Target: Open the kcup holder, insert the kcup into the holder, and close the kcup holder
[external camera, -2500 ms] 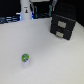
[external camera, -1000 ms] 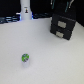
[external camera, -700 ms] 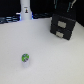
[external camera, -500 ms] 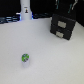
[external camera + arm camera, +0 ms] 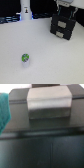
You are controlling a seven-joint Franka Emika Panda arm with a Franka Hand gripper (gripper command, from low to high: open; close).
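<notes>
1. Wide bare stretch of white tabletop [image 5: 45, 55] across the middle and near side; ample free room around the pod.
2. Located near the far edge, toward the far corner on the exterior view's right: the kcup holder [image 5: 65, 26], a black boxy unit with two stacked front drawers, each with a small light handle. Both drawer fronts flush with the body, appearing closed.
3. Positioned directly above and at the top of the holder: the gripper [image 5: 66, 6], light grey and partly cropped by the frame edge. Finger spacing not resolvable; state cannot be told.
4. Resting well apart from the holder, toward the near edge on the exterior view's left: the kcup [image 5: 25, 59], a tiny white cup-shaped pod with green and blue top, upright on the surface.
5. Standing at the far edge, exterior view's left of the holder: the robot arm's white base column [image 5: 25, 10].
6. Wrist view: blurred close-up of a black surface with a light grey rectangular block [image 5: 49, 105]; teal patch at one border, unidentifiable.
</notes>
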